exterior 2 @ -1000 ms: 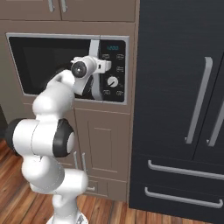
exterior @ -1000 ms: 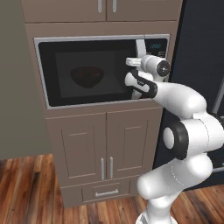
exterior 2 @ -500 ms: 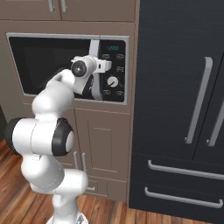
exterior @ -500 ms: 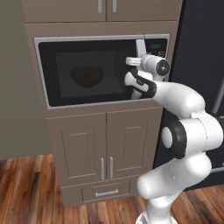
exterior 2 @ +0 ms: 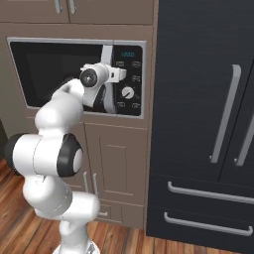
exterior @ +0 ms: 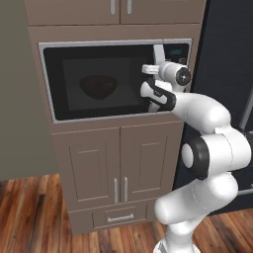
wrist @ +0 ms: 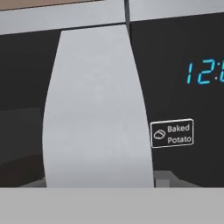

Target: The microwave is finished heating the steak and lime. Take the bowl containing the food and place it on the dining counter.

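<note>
The microwave point(exterior: 99, 84) is built into the cabinet wall and its dark glass door is closed. Through the glass the reddish-brown bowl point(exterior: 99, 87) shows dimly on the turntable. The steak and lime cannot be made out behind the glass. My gripper point(exterior: 154, 85) is at the grey door handle point(exterior: 158, 53), on the door's right side, by the control panel point(exterior 2: 128, 74). In the hand view the handle point(wrist: 96, 109) stands very close and upright in the middle, and my fingertips just show at the bottom, one on each side of it. The dining counter is out of view.
A tall black fridge point(exterior 2: 208, 124) stands right of the microwave. Brown cabinet doors point(exterior: 118, 163) and a drawer sit below it, with more cabinets above. The floor point(exterior: 29, 212) is brown wood.
</note>
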